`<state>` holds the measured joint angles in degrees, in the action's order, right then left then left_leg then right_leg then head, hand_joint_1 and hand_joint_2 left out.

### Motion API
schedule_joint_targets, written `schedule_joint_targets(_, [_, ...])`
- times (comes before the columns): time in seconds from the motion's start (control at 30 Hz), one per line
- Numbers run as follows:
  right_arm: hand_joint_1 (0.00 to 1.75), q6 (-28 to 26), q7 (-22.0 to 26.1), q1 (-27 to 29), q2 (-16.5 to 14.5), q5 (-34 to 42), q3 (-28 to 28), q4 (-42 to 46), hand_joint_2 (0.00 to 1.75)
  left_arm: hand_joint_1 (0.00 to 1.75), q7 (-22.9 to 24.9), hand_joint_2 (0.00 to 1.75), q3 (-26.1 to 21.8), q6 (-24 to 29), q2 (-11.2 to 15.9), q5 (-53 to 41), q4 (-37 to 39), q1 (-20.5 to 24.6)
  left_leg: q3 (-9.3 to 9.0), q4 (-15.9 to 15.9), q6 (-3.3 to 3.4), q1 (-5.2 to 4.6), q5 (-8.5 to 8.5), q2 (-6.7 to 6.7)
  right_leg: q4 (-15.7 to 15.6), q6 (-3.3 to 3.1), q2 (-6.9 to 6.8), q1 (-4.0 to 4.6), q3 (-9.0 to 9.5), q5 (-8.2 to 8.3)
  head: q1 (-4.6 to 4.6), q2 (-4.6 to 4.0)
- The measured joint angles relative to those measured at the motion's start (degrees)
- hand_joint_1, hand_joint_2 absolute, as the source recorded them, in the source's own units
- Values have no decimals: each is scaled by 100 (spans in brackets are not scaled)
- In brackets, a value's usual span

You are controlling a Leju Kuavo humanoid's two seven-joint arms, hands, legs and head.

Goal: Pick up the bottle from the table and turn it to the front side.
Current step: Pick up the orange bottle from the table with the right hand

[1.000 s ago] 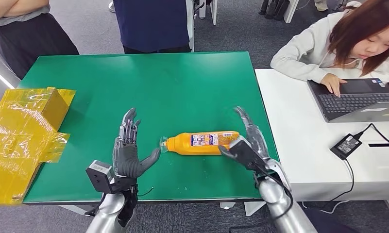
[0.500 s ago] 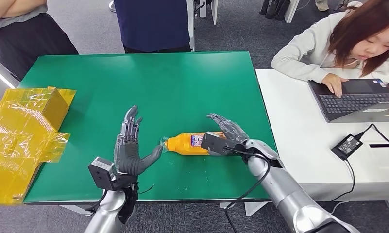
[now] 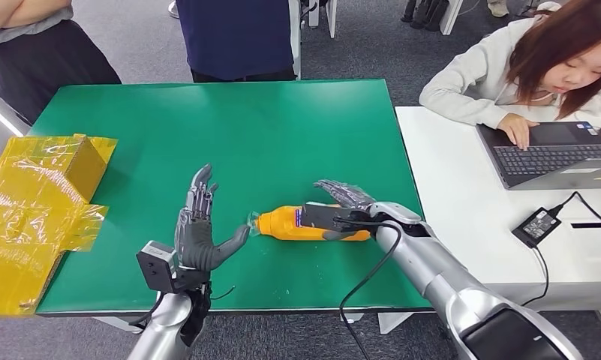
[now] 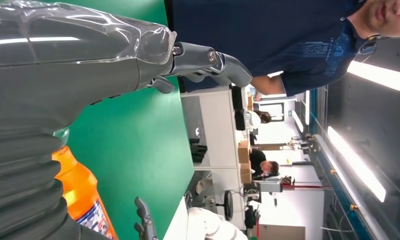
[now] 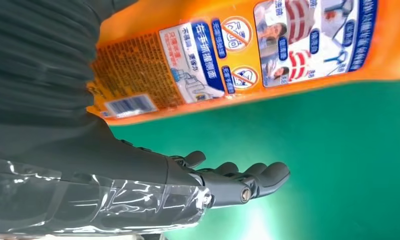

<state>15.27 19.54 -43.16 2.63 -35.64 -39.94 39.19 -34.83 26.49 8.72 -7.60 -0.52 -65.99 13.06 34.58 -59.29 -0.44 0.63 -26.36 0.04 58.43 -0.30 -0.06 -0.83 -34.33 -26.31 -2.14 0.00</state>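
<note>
The right hand (image 3: 341, 202) spreads wide over the lying orange bottle (image 3: 286, 223), and should wrap its body squarely before lifting, while the left hand (image 3: 198, 234) waits open beside the cap.

The orange bottle (image 5: 247, 55) carries a label beside the right hand's fingers (image 5: 247, 180): white Chinese characters on blue panels, two red prohibition signs, small drawings of people, a block of fine print too small to read, and a barcode.
</note>
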Motion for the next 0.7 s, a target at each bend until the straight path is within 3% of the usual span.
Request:
schedule_joint_targets(0.23, [1,146,-354,-188,-108,-66,-333,-241,175,0,56,175,0,58,34,8,39,3,-1,0,0,0,0,1,0,0,0,0,0,1,1,0])
schedule_joint_targets(0.3, [49,167,-413,-201,-151,-50,-401,-288,175,0,80,175,0,85,34,12,40,4,-2,0,0,0,0,1,0,0,1,0,1,1,1,0])
schedule_joint_targets(0.37, [135,172,-454,-209,-193,-42,-464,-337,175,0,110,175,0,117,35,15,40,4,-2,0,0,0,0,0,0,0,0,0,1,1,1,0])
schedule_joint_targets(0.43, [174,165,-478,-222,-224,-35,-515,-376,175,0,130,175,0,140,36,15,40,3,-2,0,0,0,0,0,0,0,0,0,1,1,1,0])
schedule_joint_targets(0.7, [154,166,-512,-262,-269,23,-635,-439,175,0,179,175,0,169,42,14,40,-16,-1,0,0,0,0,0,0,0,0,0,1,0,0,0])
